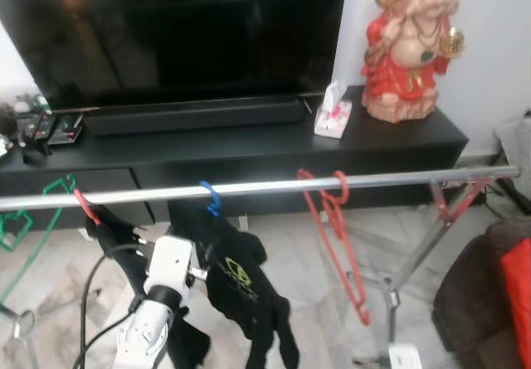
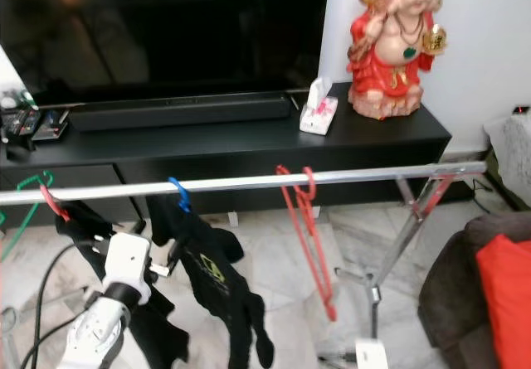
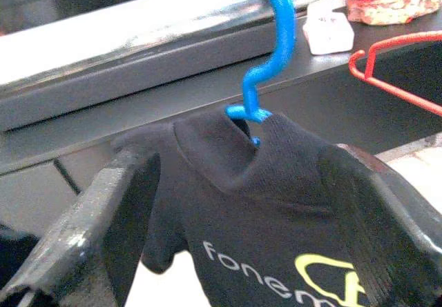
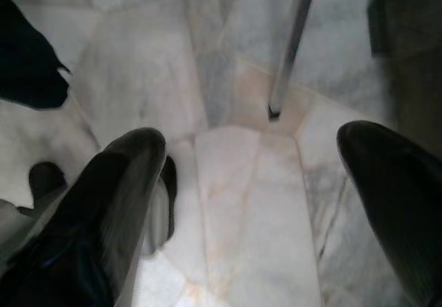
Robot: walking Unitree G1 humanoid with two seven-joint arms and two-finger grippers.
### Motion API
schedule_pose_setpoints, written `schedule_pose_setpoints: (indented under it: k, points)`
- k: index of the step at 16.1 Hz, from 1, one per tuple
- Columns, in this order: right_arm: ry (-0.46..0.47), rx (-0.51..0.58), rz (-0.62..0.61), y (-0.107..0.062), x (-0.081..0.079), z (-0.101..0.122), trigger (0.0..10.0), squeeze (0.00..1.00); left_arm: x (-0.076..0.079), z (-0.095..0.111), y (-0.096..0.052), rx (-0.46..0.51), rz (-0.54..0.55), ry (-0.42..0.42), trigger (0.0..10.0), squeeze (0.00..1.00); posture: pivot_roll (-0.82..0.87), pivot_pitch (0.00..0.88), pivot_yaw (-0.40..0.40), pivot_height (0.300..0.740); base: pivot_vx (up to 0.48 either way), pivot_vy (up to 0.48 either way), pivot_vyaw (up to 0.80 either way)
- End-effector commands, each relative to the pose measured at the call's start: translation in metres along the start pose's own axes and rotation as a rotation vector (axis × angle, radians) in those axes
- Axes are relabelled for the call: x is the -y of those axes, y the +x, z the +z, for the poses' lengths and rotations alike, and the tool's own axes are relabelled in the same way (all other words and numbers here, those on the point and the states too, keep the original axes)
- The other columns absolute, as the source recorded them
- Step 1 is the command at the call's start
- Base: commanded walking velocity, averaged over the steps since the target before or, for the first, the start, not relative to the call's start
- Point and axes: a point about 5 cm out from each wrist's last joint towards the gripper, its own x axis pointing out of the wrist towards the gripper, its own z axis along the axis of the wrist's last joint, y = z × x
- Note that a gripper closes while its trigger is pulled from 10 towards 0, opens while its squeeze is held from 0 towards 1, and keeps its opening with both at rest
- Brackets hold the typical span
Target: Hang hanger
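Note:
A blue hanger [image 1: 209,196] carrying a black shirt [image 1: 242,279] with a yellow logo hangs by its hook on the silver rail [image 1: 274,186]. In the left wrist view the blue hook [image 3: 275,52] curls over the rail [image 3: 138,41]. My left gripper [image 3: 238,159] is open just below it, one finger [image 3: 93,234] on each side of the shirt's shoulders [image 3: 276,203]. My left arm [image 1: 156,298] reaches up from below the rail. My right gripper [image 4: 254,138] hangs open over the marble floor [image 4: 235,203] with nothing between its fingers.
An empty red hanger [image 1: 338,236], a red-hooked hanger [image 1: 85,206] with a dark garment and a green hanger [image 1: 33,211] share the rail. Behind stand a black TV cabinet [image 1: 249,149], a tissue box [image 1: 333,112] and a red figurine [image 1: 411,46]. Rack legs [image 1: 415,253] and a dark sofa [image 1: 489,294] are at right.

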Motion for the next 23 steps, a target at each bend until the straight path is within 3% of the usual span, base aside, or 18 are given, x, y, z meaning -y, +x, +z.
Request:
schedule_pose_setpoints:
  k: [1,4,7,10,12,18,23]
  points:
    - [0.002,-0.007,0.014,0.000,-0.006,0.000,10.0,0.00,-0.002,-0.001,-0.002,-0.010,0.010,0.016,10.0,0.00,-0.11,0.000,0.014,0.740,0.000,-0.259,0.00]
    - [-0.008,-0.008,0.022,0.001,-0.010,0.004,10.0,0.00,-0.002,-0.002,-0.001,-0.022,0.023,0.011,10.0,0.00,-0.11,0.000,0.015,0.740,0.000,0.000,0.00]
    - [-0.009,-0.011,0.018,0.000,-0.004,0.000,10.0,0.00,0.000,0.000,-0.003,-0.015,0.015,-0.004,10.0,0.00,-0.10,0.000,0.015,0.740,0.000,0.000,0.00]
    - [-0.012,-0.009,0.019,0.000,-0.004,0.001,10.0,0.00,0.014,0.005,-0.007,-0.060,-0.110,-0.038,10.0,0.00,-0.10,0.000,0.012,0.740,0.000,0.000,0.00]
    - [-0.015,-0.009,0.022,0.000,-0.004,0.001,10.0,0.00,0.019,0.006,0.000,-0.122,-0.118,-0.067,10.0,0.00,-0.10,0.000,0.011,0.740,0.000,0.000,0.00]
    - [-0.029,-0.009,0.030,0.001,-0.004,0.002,10.0,0.00,0.027,0.018,0.039,-0.242,-0.088,-0.183,10.0,0.00,-0.11,0.000,0.003,0.740,0.000,0.000,0.00]
    - [0.020,-0.001,-0.006,0.000,0.002,0.001,10.0,0.00,0.015,0.015,0.056,-0.426,0.087,-0.153,10.0,0.00,-0.11,0.000,0.006,0.740,0.000,0.000,0.00]
